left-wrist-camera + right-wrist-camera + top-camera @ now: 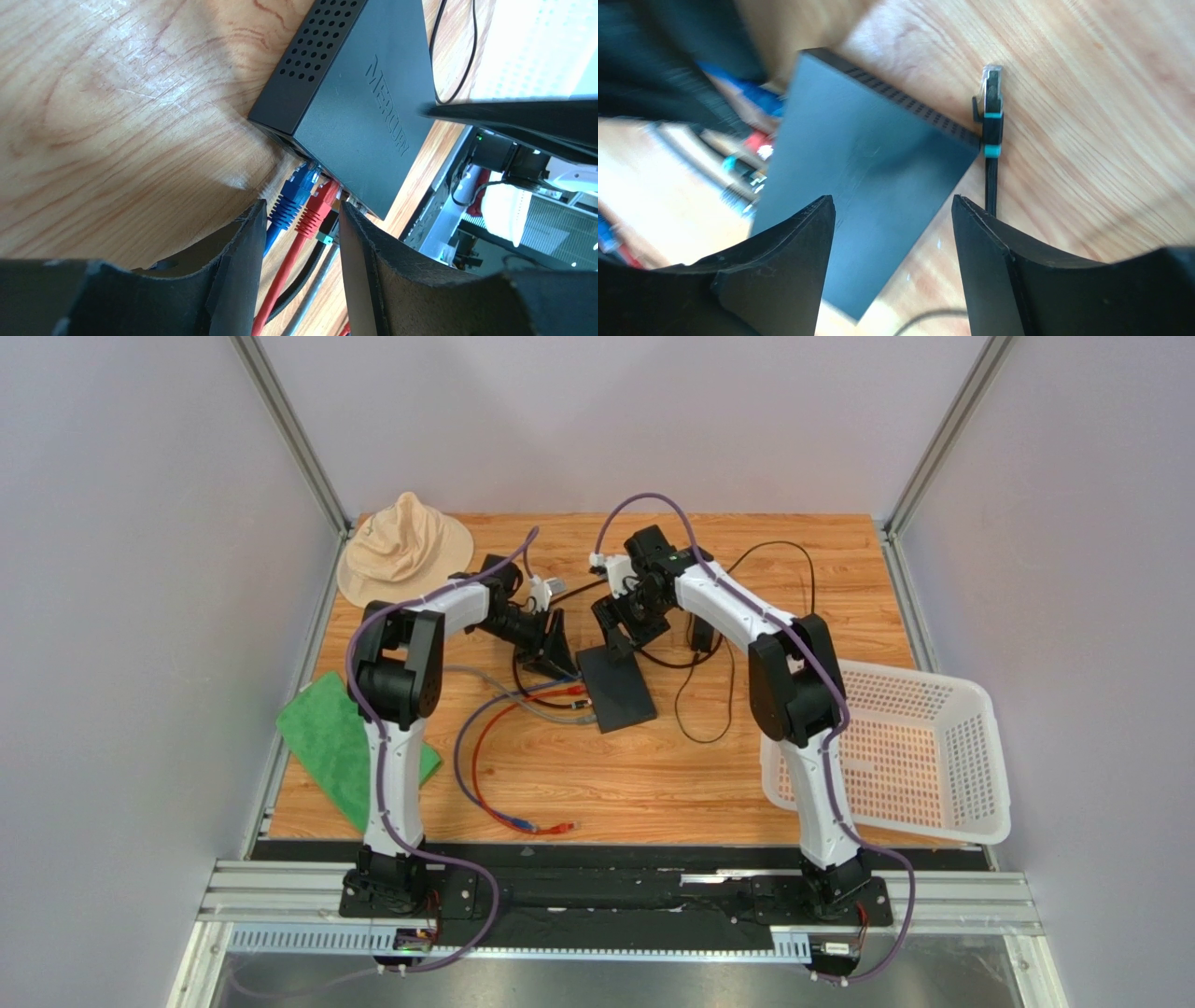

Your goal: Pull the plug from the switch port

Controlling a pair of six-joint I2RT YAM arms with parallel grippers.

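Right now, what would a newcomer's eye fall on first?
A black switch lies on the table, the open right gripper over it. The open left gripper straddles a red plug beside a blue plug at the switch's edge. A white basket sits at the right.

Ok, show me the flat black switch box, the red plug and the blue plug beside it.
flat matte-black switch box (351, 91): left wrist view, on its top face.
red plastic plug (317, 208): left wrist view, on its body below the socket.
blue plastic plug (288, 204): left wrist view, on its body.

Black switch (351, 91) (dotted vents (316, 42)), blue plug (289, 204), red plug (317, 208).
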